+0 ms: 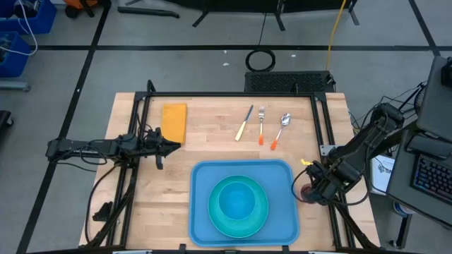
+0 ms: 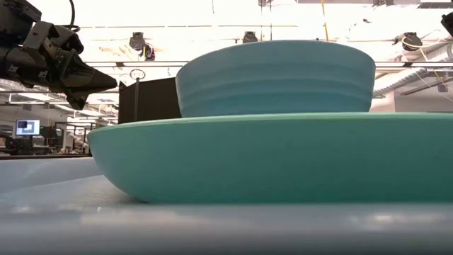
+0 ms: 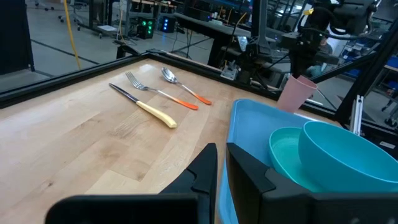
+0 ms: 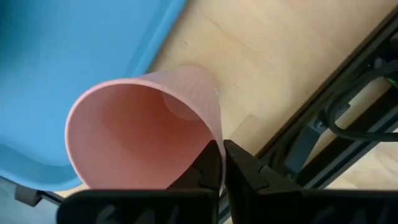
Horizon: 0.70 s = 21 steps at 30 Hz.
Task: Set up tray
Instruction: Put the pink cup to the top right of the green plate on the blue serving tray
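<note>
Tray holds plate and bowl; right gripper pinches pink cup's rim just right of it; left gripper hovers left, fingers together.

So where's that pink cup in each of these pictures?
High view: the pink cup is mostly hidden under the right gripper, just right of the blue tray.
Low view: not in it.
Left wrist view: far side, beyond the tray's corner, hanging from the right arm.
Right wrist view: fills the middle, rim pinched by that gripper.
Shared landmark: the tray's edge beside the cup.
</note>
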Tool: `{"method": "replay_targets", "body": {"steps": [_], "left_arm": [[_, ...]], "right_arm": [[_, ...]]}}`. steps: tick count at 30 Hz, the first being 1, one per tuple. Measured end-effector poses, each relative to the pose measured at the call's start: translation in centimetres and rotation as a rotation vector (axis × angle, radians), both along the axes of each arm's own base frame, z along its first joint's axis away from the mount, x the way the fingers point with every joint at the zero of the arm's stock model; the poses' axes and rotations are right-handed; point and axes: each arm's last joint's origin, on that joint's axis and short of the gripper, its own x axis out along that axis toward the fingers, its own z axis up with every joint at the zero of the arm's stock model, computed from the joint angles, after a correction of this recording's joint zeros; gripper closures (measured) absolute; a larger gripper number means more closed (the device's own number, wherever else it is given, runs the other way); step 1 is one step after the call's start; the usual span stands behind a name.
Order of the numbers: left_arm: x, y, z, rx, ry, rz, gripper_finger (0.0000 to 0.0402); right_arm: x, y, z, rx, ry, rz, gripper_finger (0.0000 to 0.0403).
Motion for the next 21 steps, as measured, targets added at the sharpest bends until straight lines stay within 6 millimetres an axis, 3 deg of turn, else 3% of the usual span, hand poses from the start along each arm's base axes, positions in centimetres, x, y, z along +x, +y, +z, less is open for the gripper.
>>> {"method": "replay_targets", "body": {"steps": [15, 21], "left_arm": [[0.0, 0.0, 0.0, 0.003, 0.000, 0.000, 0.0364], [0.0, 0.0, 0.0, 0.004, 0.001, 0.000, 0.0364]], "right_arm": [[-1.5, -1.6, 1.5, 0.043, -0.041, -0.046, 0.0402], [-1.4, -2.0, 2.6, 0.009, -0.149, -0.042, 0.0402]]}}
